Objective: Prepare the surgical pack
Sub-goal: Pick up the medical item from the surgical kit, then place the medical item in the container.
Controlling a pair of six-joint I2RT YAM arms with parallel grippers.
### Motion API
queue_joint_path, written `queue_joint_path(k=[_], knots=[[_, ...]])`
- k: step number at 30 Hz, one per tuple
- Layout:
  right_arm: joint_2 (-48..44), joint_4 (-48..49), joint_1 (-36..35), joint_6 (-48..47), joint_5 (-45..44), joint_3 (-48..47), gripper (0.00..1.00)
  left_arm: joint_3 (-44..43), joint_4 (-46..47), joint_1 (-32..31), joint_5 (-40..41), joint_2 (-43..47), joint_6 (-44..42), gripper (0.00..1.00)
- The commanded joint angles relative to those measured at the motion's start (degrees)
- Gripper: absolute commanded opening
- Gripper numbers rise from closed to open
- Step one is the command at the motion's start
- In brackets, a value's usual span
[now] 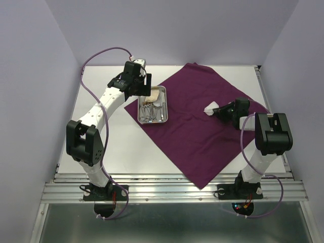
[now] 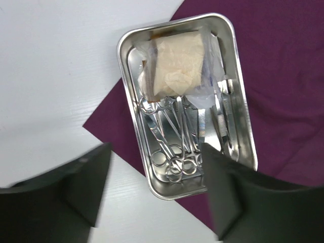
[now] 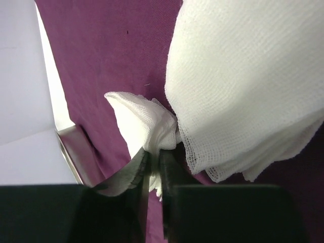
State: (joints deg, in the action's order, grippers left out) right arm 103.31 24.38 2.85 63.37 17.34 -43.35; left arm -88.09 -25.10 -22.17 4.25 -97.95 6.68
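A plum-purple cloth lies spread as a diamond on the white table. A shiny steel tray sits on its left corner. In the left wrist view the tray holds steel scissors and forceps and a clear packet with a beige pad. My left gripper is open and empty, hovering above the tray's far end. My right gripper is shut on white gauze and holds it above the cloth; it also shows in the top view.
The bare white table shows left of the tray and along the near edge. A metal rail runs along the front. Lilac walls enclose the back and sides.
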Motion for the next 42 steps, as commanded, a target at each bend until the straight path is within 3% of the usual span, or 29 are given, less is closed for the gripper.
queue_joint_path(k=[1, 6, 12, 16, 25, 35, 42], knots=[[0.05, 0.40, -0.48, -0.97, -1.00, -2.44, 0.07, -0.68, 2.86, -0.33, -3.37, 1.89, 0.44, 0.97], [-0.56, 0.66, -0.48, -2.81, 1.81, -3.84, 0.01, -0.42, 3.65, -0.15, -7.32, 1.09, 0.44, 0.99], [-0.30, 10.16, -3.02, -4.57, 14.37, -6.12, 0.01, 1.78, 9.10, 1.78, -22.68, 1.45, 2.81, 0.99], [-0.39, 8.93, -6.19, -7.56, 20.34, -10.16, 0.01, 4.32, 13.14, 2.22, -34.28, 1.01, 4.74, 0.99], [4.52, 8.31, -15.05, -9.41, 30.46, -20.44, 0.01, 12.85, 24.65, 5.99, -51.77, 1.62, 11.25, 0.99], [10.07, 8.05, -21.83, -9.33, 36.62, -28.80, 0.01, 22.17, 39.16, 9.34, -60.76, 2.59, 20.22, 0.99], [12.18, 17.52, -24.47, -2.48, 40.57, -30.56, 0.01, 24.63, 44.26, 9.52, -61.91, 2.06, 23.03, 0.99]])
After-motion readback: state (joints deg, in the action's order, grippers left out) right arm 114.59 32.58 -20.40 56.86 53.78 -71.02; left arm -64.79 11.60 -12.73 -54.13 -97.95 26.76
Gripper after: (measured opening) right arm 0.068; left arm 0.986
